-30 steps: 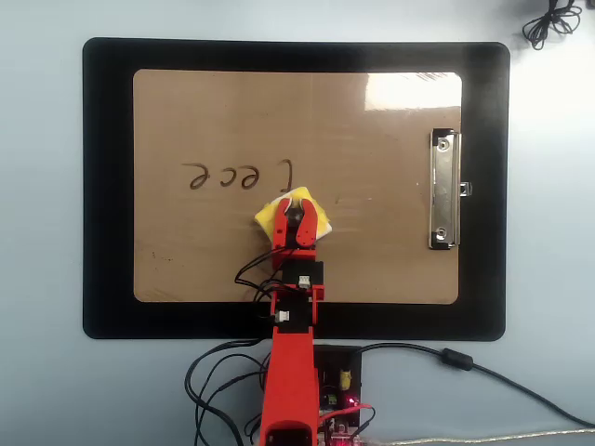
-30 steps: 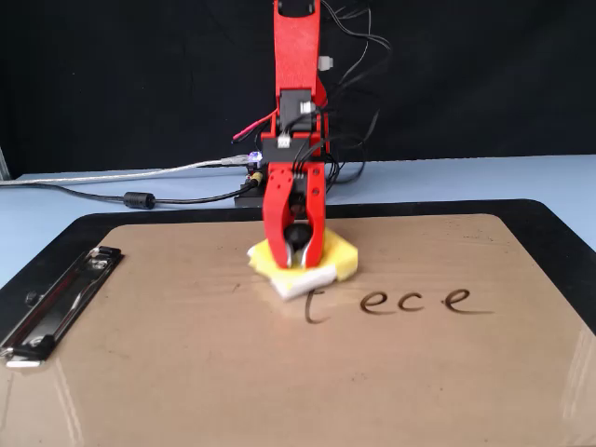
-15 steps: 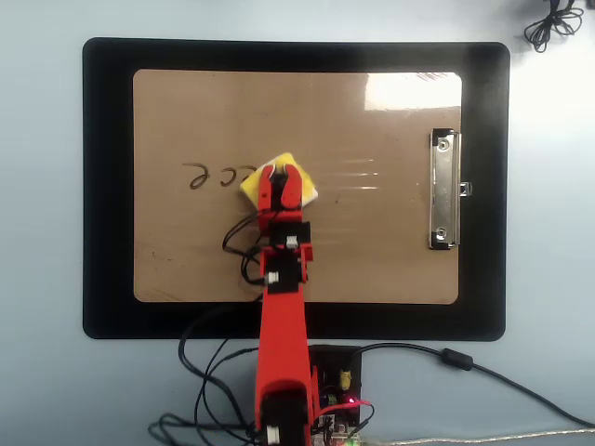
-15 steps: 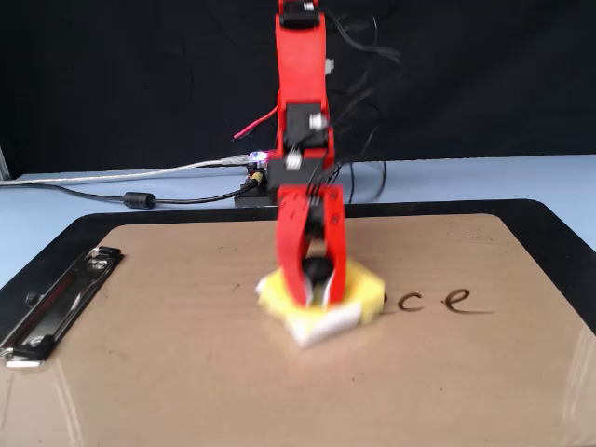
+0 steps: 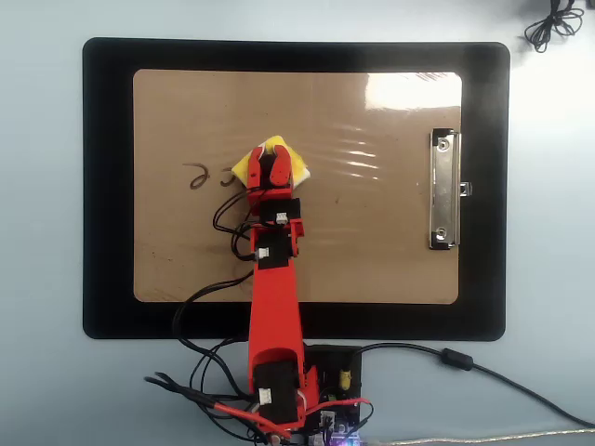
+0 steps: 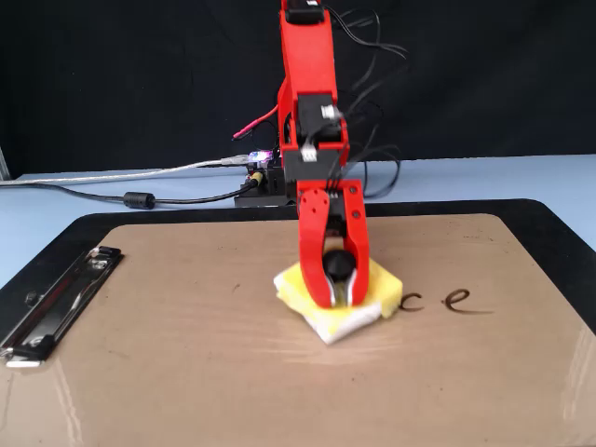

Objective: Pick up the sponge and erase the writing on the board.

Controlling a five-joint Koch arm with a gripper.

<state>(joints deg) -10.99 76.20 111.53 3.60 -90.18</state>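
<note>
The red tool [image 6: 337, 291] grips the yellow sponge [image 6: 380, 282] by its black knob, pressing it on the clipboard [image 5: 372, 251] beside the writing [image 6: 445, 300]. In the overhead view it has slid left since the earlier frame, leaving two letters. The sponge sits diamond-wise, one corner toward the fixed camera.

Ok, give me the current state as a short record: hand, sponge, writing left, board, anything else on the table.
hand: shut on the sponge, pressing it down on the board
sponge: yellow with a white edge, flat on the board, at the end of the writing
writing: two letters show clear of the sponge in the fixed view
board: tan clipboard, clip at the right in the overhead view
mat: black, under the board
</note>
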